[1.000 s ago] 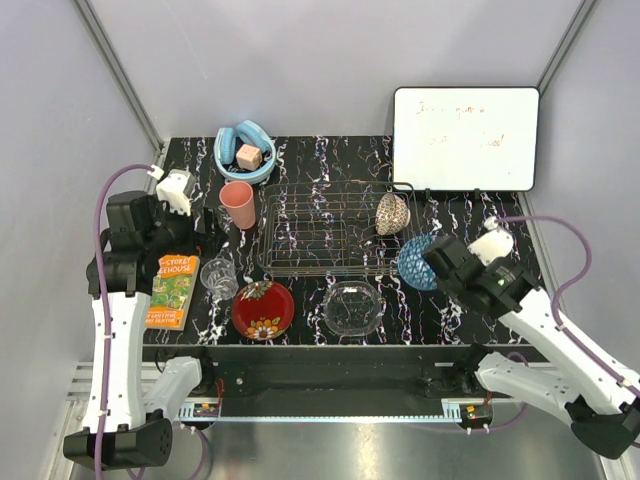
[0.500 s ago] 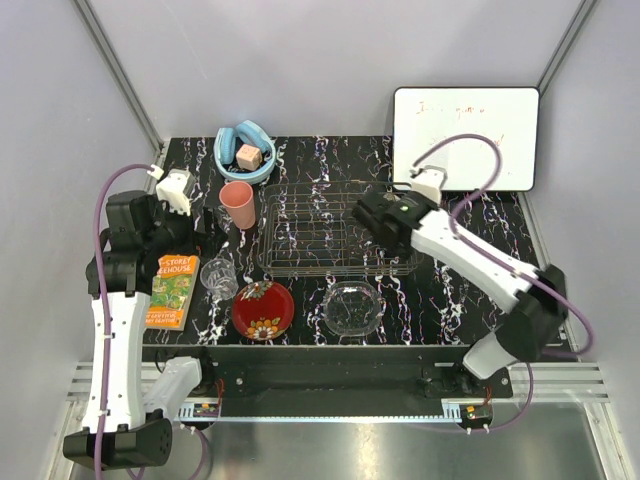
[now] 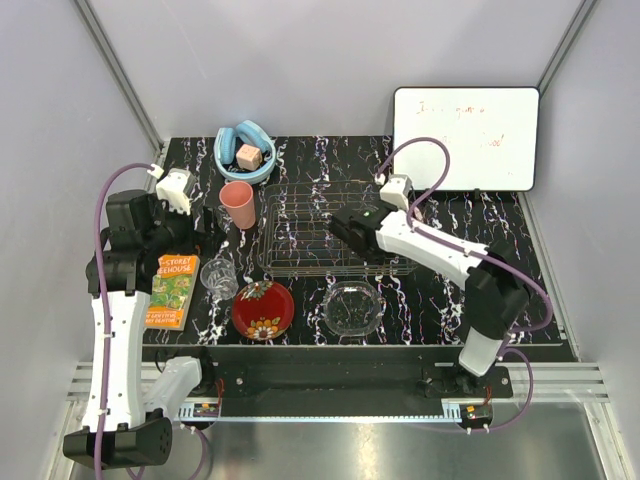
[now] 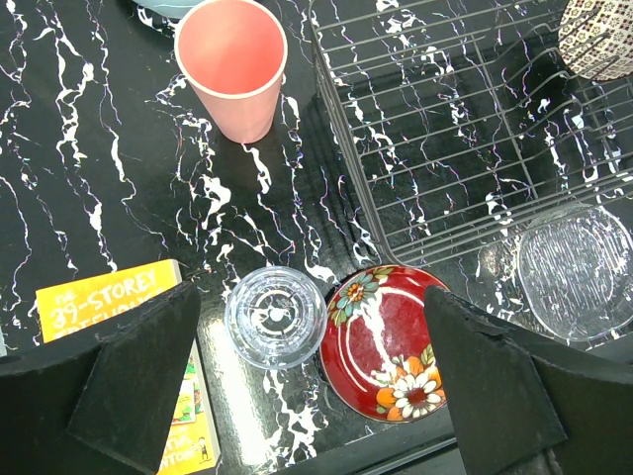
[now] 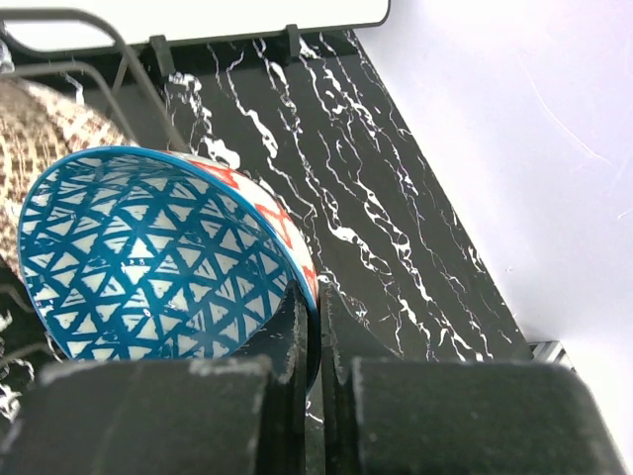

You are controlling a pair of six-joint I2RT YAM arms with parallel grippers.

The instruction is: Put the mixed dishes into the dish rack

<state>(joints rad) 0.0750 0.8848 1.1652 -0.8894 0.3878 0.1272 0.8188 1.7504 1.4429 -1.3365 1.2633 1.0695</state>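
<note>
My right gripper (image 5: 318, 317) is shut on the rim of the blue patterned bowl (image 5: 148, 257), held tilted, with the pale speckled bowl (image 5: 40, 139) just behind it. In the top view this gripper (image 3: 342, 228) is over the middle of the dish rack (image 3: 300, 215), and both bowls are hidden under the arm. My left gripper (image 4: 309, 297) is open and empty, high above the clear glass tumbler (image 4: 275, 317) and red floral bowl (image 4: 391, 341). The salmon-pink cup (image 3: 238, 203) stands left of the rack. The clear glass bowl (image 3: 352, 307) sits in front of it.
A yellow book (image 3: 172, 290) lies at the left edge. A light-blue ring with a wooden block (image 3: 246, 152) sits at the back left. A whiteboard (image 3: 465, 137) leans at the back right. Grey walls enclose the table.
My right arm has swung from the table's right side leftward over the rack, carrying the blue patterned bowl. The left arm has not moved.
</note>
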